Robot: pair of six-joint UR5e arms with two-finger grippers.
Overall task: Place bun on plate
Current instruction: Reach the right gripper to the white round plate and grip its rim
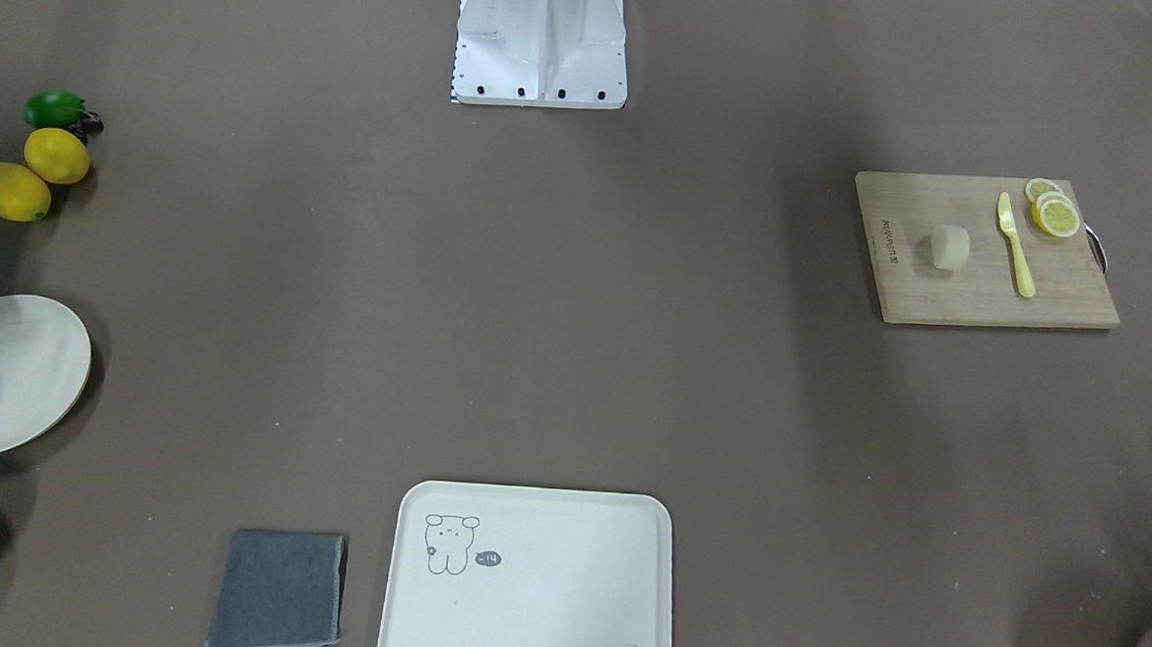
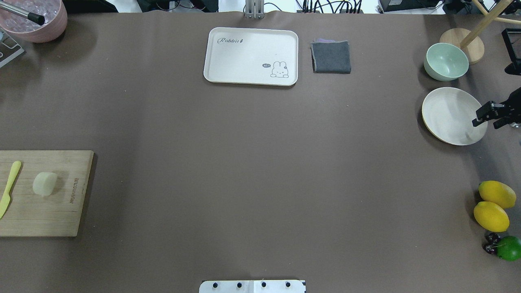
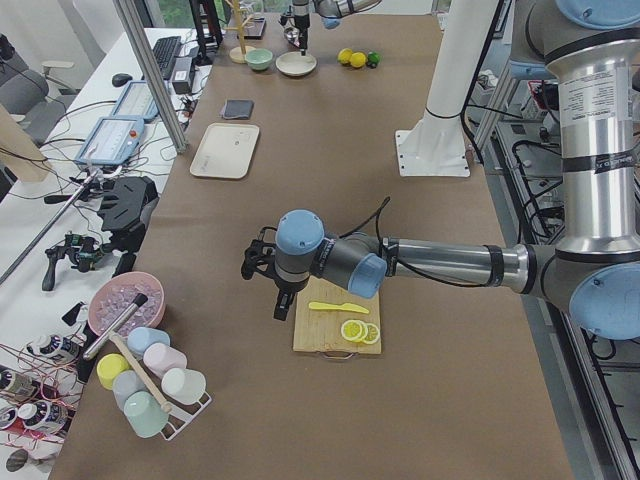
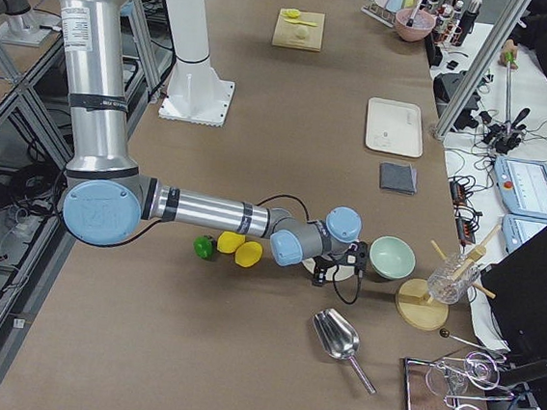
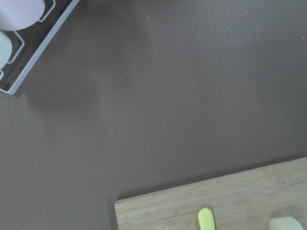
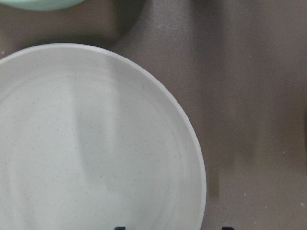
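The front view's edge crops the plate (image 1: 21, 373); the overhead's edge crops the cutting board (image 2: 49, 219).

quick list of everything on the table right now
cutting board: 1, wood, robot's left end
bun: 1, pale cream, on board
knife: 1, yellow-green, on board
lemon slices: few, yellow, board corner
plate: 1, off-white, robot's right end, empty
bowl: 1, pale green, beside plate
tray: 1, cream, far middle
cloth: 1, grey, beside tray
lemons: 2, yellow, right end
lime: 1, green, by lemons
left pincer: 1, black, beside board, open
right pincer: 1, black, open, over plate
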